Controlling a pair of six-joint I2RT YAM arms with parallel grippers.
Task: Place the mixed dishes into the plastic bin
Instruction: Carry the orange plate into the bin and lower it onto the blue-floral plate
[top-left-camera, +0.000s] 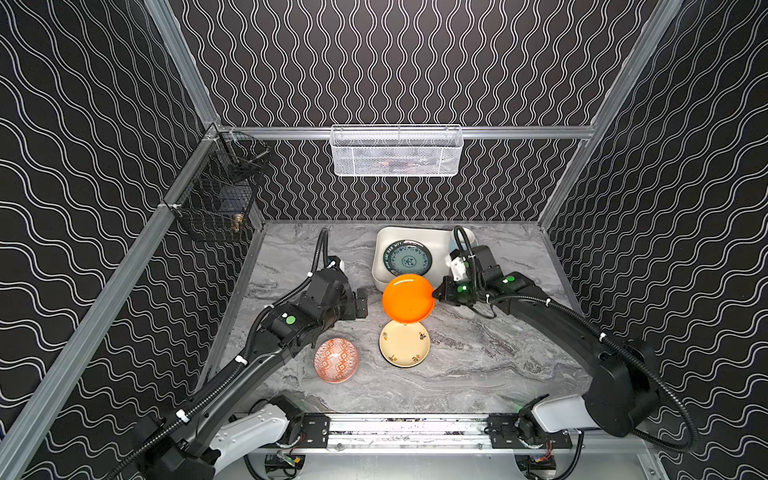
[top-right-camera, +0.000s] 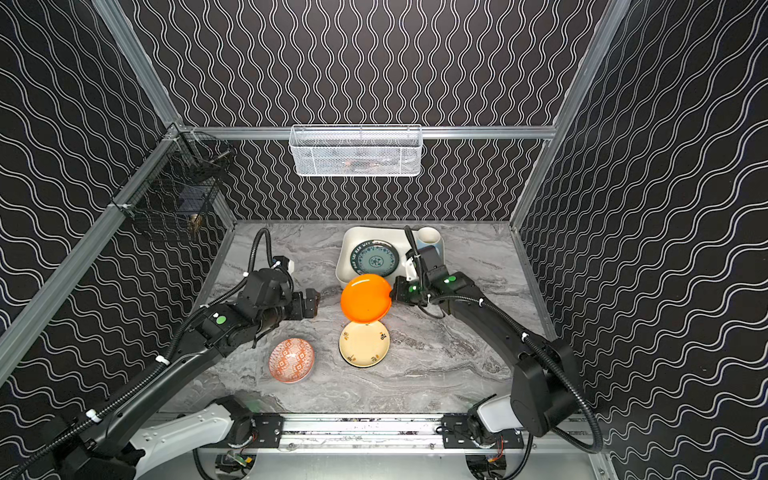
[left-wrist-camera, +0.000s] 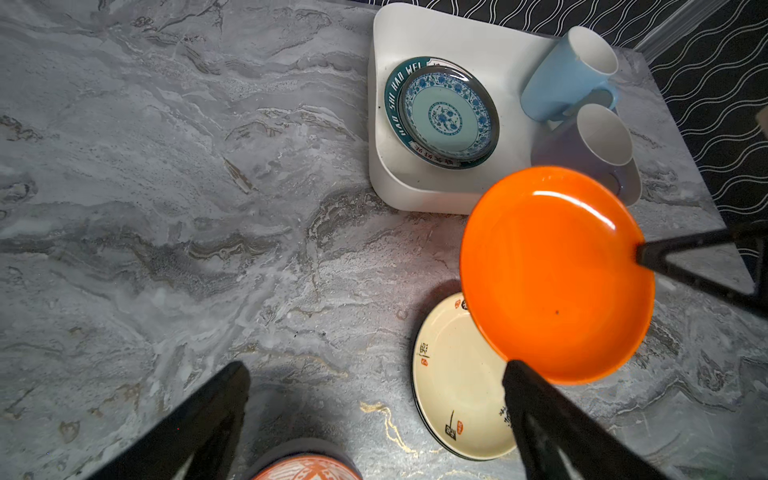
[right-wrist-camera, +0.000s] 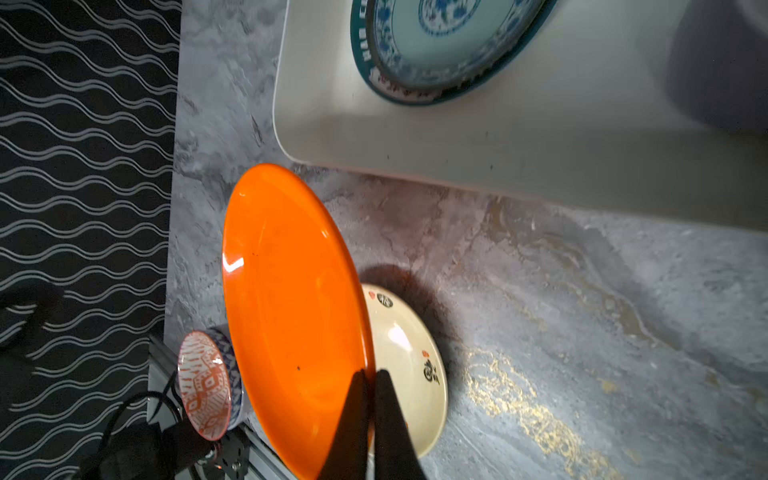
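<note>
Right wrist view: orange plate pinched at its rim, above the table

Right wrist view shows the right gripper (right-wrist-camera: 371, 376) with its jaws clamped on the rim of the orange plate (right-wrist-camera: 291, 316), which hangs tilted above the marble table (right-wrist-camera: 582, 332) and partly covers the cream plate (right-wrist-camera: 409, 353) lying flat beneath it. In both top views the orange plate (top-left-camera: 408, 297) sits between the cream plate (top-left-camera: 404, 343) and the near wall of the plastic bin (top-left-camera: 384, 266), overlapping the bin's near rim from the camera's angle; whether it touches the bin cannot be told.

The bin stands at the table's far edge, right of the middle. Inside it a teal plate with blue flower pattern (left-wrist-camera: 451, 116) lies on a white plate with dark lettered rim (left-wrist-camera: 395, 93), toward the bin's left end. A light-blue mug (left-wrist-camera: 567, 75) and a lilac mug (left-wrist-camera: 582, 145) stand upright at the bin's right end, side by side.

The left gripper (top-left-camera: 360, 305) hovers over bare table left of the orange plate, jaws wide apart and holding nothing. An orange-patterned bowl (top-left-camera: 336, 360) stands upright nearer the table's front edge, left of the cream plate and apart from it
</note>
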